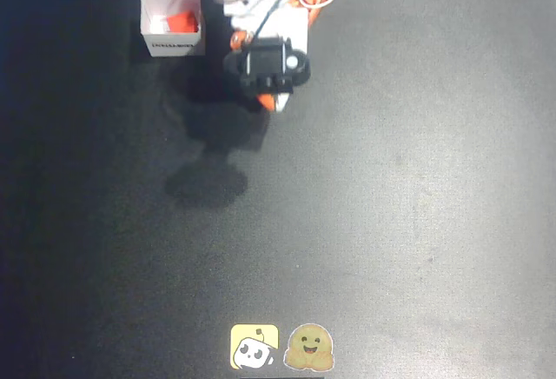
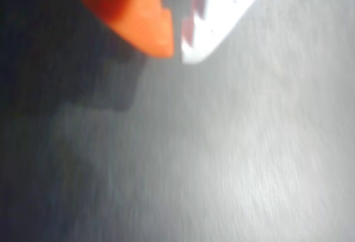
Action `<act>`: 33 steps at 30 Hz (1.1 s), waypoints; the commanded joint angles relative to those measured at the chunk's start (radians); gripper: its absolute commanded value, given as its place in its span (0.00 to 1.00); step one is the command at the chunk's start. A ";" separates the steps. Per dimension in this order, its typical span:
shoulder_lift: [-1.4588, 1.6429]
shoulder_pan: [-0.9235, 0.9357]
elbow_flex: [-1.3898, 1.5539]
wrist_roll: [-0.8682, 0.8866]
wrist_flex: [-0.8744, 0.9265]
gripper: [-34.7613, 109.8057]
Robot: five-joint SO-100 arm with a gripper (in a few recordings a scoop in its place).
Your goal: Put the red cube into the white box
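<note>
I see my claw [image 2: 177, 48] at the top of the wrist view: one smooth orange finger [image 2: 138, 14] and one white finger [image 2: 227, 9], pointy tips almost touching, nothing between them, so it is pinched closed and empty. Under it is the dark, flat, slightly grainy table [image 2: 222, 159]. In the overhead view the arm [image 1: 269, 57] is folded up small at the top middle. Just left of it, in the upper left, sits the white box [image 1: 173, 44], square with thin card walls. The red cube [image 1: 181, 22] lies inside it.
</note>
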 commanded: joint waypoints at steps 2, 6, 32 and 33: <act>0.038 0.011 0.020 0.006 0.051 0.24; 0.038 0.012 0.058 0.031 0.064 0.24; 0.038 0.014 0.187 0.041 0.041 0.24; 0.038 0.014 0.187 0.041 0.041 0.24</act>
